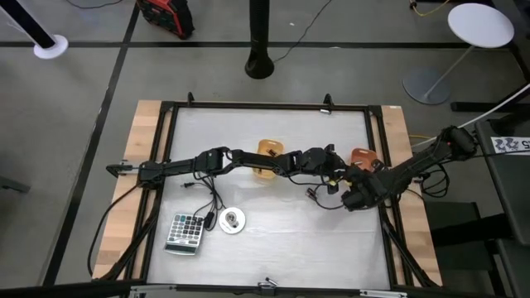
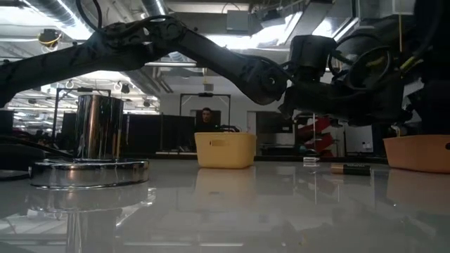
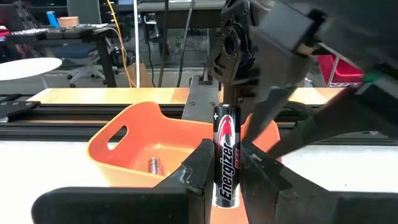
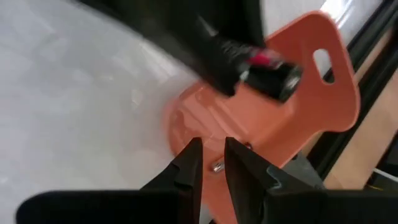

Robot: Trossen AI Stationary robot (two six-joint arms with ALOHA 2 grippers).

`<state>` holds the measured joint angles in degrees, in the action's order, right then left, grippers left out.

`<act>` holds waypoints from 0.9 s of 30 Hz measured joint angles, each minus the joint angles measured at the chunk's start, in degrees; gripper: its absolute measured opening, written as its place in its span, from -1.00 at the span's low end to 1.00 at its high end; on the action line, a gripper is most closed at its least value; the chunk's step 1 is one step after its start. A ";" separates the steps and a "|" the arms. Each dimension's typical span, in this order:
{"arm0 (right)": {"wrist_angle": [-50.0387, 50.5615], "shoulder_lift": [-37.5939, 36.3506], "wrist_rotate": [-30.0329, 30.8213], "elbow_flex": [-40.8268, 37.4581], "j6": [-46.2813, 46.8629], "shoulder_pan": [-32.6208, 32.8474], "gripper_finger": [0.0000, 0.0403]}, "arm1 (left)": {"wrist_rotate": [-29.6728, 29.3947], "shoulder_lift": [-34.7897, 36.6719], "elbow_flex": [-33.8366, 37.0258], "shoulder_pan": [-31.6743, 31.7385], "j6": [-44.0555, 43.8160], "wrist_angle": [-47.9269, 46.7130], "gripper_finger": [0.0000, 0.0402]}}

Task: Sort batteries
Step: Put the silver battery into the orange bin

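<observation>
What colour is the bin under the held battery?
Orange bin, clearest in the left wrist view; battery.

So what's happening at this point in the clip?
The left gripper is shut on a black Energizer battery, holding it above the orange bin at the table's right side, which already holds at least one small silvery cell. The right gripper hovers just beside it over the same bin, carrying nothing. A yellow bin sits mid-table.

Left gripper point(image 3: 225, 163) far across to the right, fingers clamped; right gripper point(image 4: 210, 163) alongside, fingers nearly closed.
</observation>
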<state>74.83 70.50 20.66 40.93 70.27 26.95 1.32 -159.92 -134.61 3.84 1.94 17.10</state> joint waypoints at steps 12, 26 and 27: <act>-6.71 -0.07 -4.48 0.00 -12.51 -5.76 -0.68 | 0.00 0.02 0.00 0.17 1.23 0.00 -0.74; -10.58 -0.11 -9.08 0.02 -20.52 -5.63 -0.68 | 3.06 0.02 0.00 0.12 1.06 0.00 -0.74; -10.50 -0.11 -9.78 0.14 -21.06 -5.63 -0.68 | 3.81 0.02 0.00 0.06 1.06 0.00 -0.74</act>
<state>64.33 70.39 10.88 41.07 49.21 21.32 5.13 -159.89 -134.61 3.91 3.01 17.10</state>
